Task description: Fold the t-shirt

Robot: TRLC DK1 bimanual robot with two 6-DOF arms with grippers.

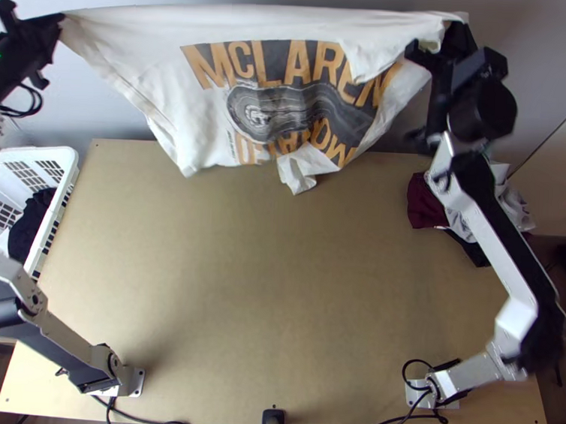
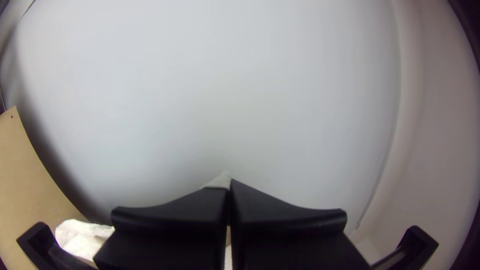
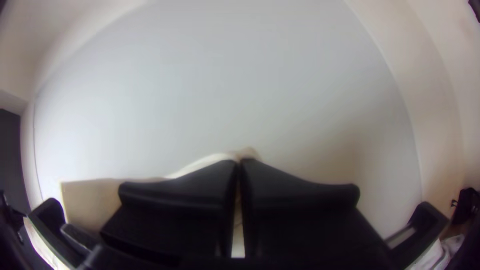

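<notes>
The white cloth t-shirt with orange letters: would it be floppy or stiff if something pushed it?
Likely floppy: the t-shirt hangs in loose folds between the left gripper and right gripper. It's probably light, since its cloth looks thin, and might crumple easily.

We lose part of the t-shirt at the table's far edge: folds cover some of its print, and the cloth hides a stretch of that edge. Which part of the shirt is pinched by the left gripper and the right gripper, we can't tell, since the fingers cover it. The right arm blurs over the table's right side and hides some of the light cloth there. Left of the table, the basket is partly behind the left arm, which the picture's edge cuts off, and we can't make out its dark cloth's shape. Cables run out of our sight past the table's near edge.
</notes>
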